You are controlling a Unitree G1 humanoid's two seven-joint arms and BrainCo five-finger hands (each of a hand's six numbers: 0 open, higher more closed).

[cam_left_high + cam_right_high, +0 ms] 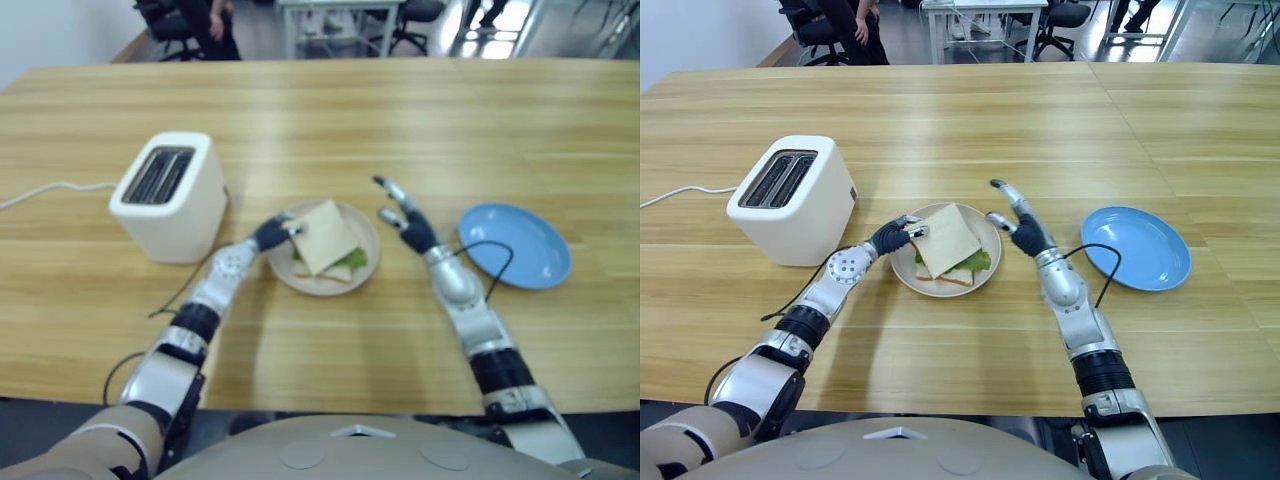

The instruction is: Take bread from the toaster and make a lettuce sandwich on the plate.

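The table (940,110) carries the work near its front edge, at the middle. There the plate (940,291) holds a nearly finished sandwich: a bottom slice (937,276), lettuce (978,262) showing at the right, and a top slice (948,238) lying tilted across them. The left hand (890,238) pinches that slice's left corner. The right hand (1025,235) hangs just beside the plate's right rim, fingers spread and holding nothing. I judge this the last step, setting the top slice. The next move calls for squaring it over the stack, then letting go without dragging it.

The toaster (790,200) stands left of the plate, no bread rising from its slots. A blue plate (1137,248) lies to the right. Neither is in the way.
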